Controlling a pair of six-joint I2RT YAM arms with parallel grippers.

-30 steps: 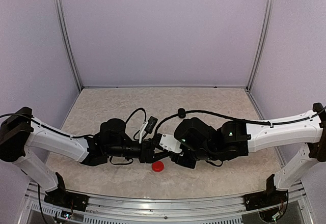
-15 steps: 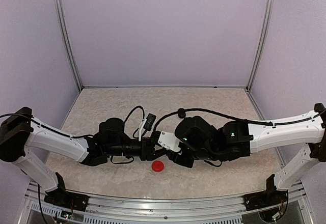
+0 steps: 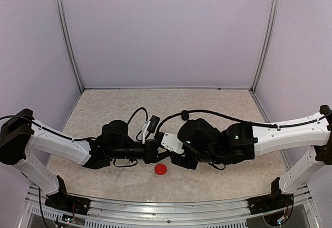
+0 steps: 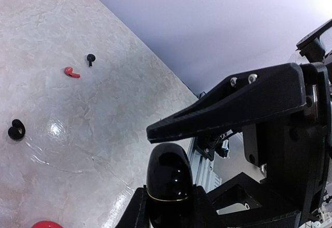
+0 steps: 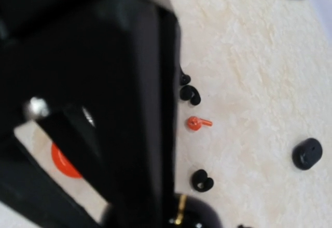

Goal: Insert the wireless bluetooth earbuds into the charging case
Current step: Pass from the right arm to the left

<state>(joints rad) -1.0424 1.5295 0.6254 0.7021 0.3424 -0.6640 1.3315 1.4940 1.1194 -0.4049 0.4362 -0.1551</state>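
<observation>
The right arm [image 3: 280,129] had edged toward nine o'clock, bringing the right gripper [image 3: 167,154], its jaws unreadable, over the black charging case [image 4: 168,173] clamped in the left gripper [image 4: 168,210], while the red earbud [image 4: 71,72] and black earbuds [image 4: 91,58] lay uninserted on the table [image 3: 233,114] at ten o'clock.

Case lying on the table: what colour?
The case is red, shown best in the top view.

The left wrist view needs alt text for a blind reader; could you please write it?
A glossy black charging case with a gold seam sits just under a large black tool finger. Beyond it, on the marbled table, lie a red earbud, a small black earbud, a curled black earbud and part of a red case.
</observation>
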